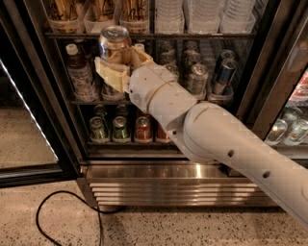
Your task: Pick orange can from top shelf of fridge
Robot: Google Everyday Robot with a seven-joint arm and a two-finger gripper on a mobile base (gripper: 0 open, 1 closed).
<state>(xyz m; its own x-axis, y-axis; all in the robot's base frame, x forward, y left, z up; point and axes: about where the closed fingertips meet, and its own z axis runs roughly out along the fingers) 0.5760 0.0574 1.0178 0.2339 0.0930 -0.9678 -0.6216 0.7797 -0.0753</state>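
My gripper (123, 60) is shut on the orange can (114, 42), which stands upright between the cream fingers (111, 73). The can's silver lid faces up, and it is held in front of the fridge (250, 91) at the height of the top shelf (202, 35), out of the rack. My white arm runs from the lower right up to the can and hides part of the middle rack behind it.
Tubs (102, 17) and white cups (202, 14) sit above the top shelf. A clear bottle (79, 72), silver cans (197, 77) and a blue can (224, 72) fill the middle rack. Green cans (98, 129) and red cans (143, 129) stand below. A black cable (67, 211) lies on the floor, and the open door (29, 105) is at the left.
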